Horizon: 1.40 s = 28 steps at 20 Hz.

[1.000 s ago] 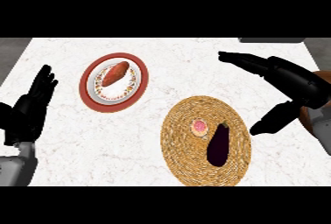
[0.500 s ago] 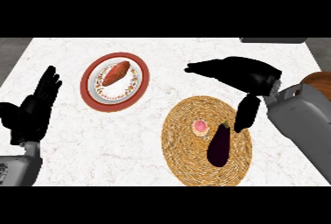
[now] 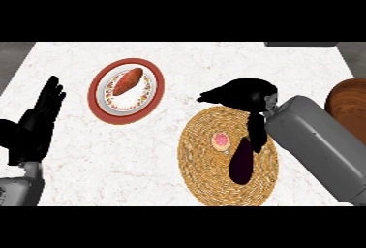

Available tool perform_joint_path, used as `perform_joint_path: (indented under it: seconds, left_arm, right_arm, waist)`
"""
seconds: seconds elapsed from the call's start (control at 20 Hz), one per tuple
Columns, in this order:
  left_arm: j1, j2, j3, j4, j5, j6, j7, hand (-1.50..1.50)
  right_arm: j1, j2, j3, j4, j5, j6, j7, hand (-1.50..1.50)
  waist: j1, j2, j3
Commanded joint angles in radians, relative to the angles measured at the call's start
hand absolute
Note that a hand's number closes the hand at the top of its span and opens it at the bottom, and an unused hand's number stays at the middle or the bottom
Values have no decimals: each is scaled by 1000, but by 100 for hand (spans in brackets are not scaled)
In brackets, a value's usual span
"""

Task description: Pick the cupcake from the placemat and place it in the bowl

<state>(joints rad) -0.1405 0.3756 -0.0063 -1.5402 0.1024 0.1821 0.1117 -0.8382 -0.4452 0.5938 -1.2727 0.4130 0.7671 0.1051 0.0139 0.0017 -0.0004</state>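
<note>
Woven placemat (image 3: 214, 179) near the worktop's front edge carries the pink cupcake (image 3: 221, 140) beside a dark eggplant (image 3: 241, 161). We hang our right robot hand (image 3: 247, 97) open above it, thumb down, ready to grasp; our left robot hand (image 3: 36, 123) rests open at the left edge.

A small pink-topped cupcake (image 3: 221, 140) sits on the round woven placemat (image 3: 207, 179), a little above its centre toward 12 o'clock; the brown wooden bowl (image 3: 348, 104) lies well apart at the cupcake's 2 o'clock, cut by the view's right edge
</note>
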Motion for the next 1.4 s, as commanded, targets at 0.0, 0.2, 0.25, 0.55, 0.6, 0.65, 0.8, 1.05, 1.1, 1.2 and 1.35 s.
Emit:
perform_joint_path:
  seconds: [0.0,0.2,0.25,0.55,0.6,0.65,0.8,1.05,1.1,1.2,1.35]
  left_arm:
    - [27,-18,-2,-22,-15,-17,-9,0]
    - [35,-13,29,-38,-16,-18,10,0]
    - [-26,11,50,47,-2,-53,-14,0]
    - [13,-41,33,-3,-42,-32,18,0]
    - [27,-39,49,27,-24,-62,-32,0]
    - [26,-17,76,-6,-21,-63,-7,0]
    - [29,-56,50,-13,-47,-49,14,0]
    - [54,-55,58,-95,-58,-72,50,0]
    - [26,-41,81,-96,-57,-67,87,0]
    - [41,-63,76,-93,-74,-63,63,0]
    - [23,-72,108,-5,-68,-94,1,0]
  right_arm:
    - [-5,13,-3,29,81,52,-24,-150]
    - [46,69,25,15,196,-66,-45,-150]
    - [43,62,45,26,236,-141,-85,-150]
    - [136,64,3,-39,321,-170,-132,-150]
    - [112,125,15,62,359,-217,-145,-150]
    - [166,90,15,13,359,-188,-163,-150]
    - [137,145,5,105,403,-157,-163,-150]
    - [196,183,-5,123,489,-195,-171,-150]
    - [227,143,-12,74,494,-178,-195,-150]
    - [216,174,-31,150,531,-227,-229,-150]
    - [263,171,-60,-1,545,-135,-195,-150]
  waist:
    - [-6,-1,0]
    - [-5,-2,1]
    - [-7,1,1]
    - [-14,-3,0]
    - [-8,-1,0]
    - [-10,-2,0]
    - [-8,-1,0]
    - [-6,-2,1]
    - [-10,-2,1]
    - [-8,-2,1]
    - [-14,-3,0]
